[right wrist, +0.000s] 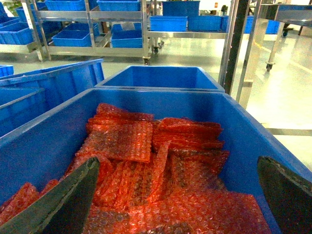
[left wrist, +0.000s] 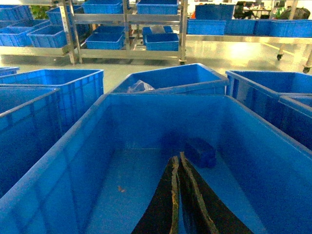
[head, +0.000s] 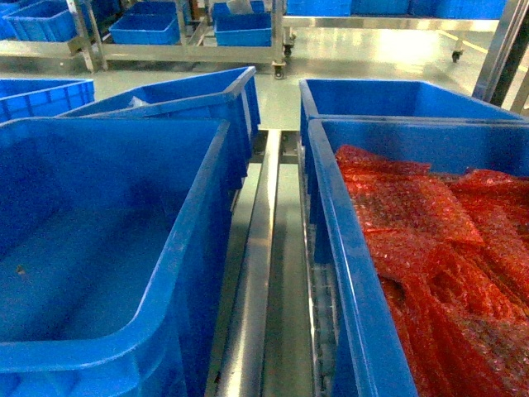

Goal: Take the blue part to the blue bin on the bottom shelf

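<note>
A dark blue part point(left wrist: 201, 151) lies on the floor of a large blue bin point(left wrist: 87, 161), just beyond and to the right of my left gripper point(left wrist: 177, 160). That gripper is inside the bin, its fingers pressed together with nothing between them. The head view shows the same bin point(head: 107, 248) at the left, with the part not visible there. Both front bins stand on the bottom shelf, whose steel rail point(head: 254, 273) runs between them. My right gripper point(right wrist: 178, 195) hangs wide open over red bubble-wrap bags point(right wrist: 146, 161). Neither gripper appears in the head view.
The right-hand blue bin point(head: 355, 273) is filled with red bubble-wrap bags point(head: 446, 248). More blue bins point(head: 190, 99) stand behind both front bins. A steel rack point(head: 190, 54) with small blue bins stands across the floor. A steel post point(right wrist: 236, 44) rises at the right.
</note>
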### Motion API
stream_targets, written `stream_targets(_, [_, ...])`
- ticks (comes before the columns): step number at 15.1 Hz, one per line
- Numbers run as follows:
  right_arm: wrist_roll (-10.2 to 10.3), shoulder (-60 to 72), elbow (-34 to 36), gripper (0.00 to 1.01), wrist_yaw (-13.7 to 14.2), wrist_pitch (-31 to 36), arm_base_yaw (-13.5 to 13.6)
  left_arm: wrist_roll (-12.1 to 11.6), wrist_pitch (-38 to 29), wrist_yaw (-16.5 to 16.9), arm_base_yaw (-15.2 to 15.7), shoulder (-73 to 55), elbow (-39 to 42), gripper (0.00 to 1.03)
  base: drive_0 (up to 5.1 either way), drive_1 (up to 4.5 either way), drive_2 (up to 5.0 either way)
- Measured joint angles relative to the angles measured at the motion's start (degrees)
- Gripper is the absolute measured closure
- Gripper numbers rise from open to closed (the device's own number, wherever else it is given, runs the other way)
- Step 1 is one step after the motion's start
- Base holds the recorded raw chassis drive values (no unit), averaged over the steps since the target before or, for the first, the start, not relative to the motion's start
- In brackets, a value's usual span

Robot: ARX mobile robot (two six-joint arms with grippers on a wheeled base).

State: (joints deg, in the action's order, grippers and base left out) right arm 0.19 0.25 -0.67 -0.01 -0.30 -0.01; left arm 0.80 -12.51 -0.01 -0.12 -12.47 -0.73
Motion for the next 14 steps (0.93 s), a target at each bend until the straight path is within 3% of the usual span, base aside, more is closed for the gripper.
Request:
stream_targets(3, [0.0, 0.0, 0.0, 0.03, 0.0, 0.0, 0.0, 0.0, 2.8, 0.0, 0.0, 2.8, 0.0, 1.01, 0.0, 0.00, 0.0])
stream_targets(4, [0.0, 0.0, 0.0, 0.03, 0.0, 0.0, 0.0, 0.0, 12.4, 0.2, 0.0, 9.0, 0.0, 1.01, 0.0, 0.00, 0.0])
stream_targets(9, [0.0, 0.0, 0.0, 0.03, 0.0, 0.0, 0.0, -0.2, 12.8, 0.0, 0.0, 11.9, 0.0, 1.01, 0.0, 0.00, 0.0])
stream_targets(14, [0.0, 0.0, 0.0, 0.03, 0.0, 0.0, 0.0, -0.2, 12.8, 0.0, 0.0, 11.9, 0.0, 0.52, 0.0, 0.00, 0.0])
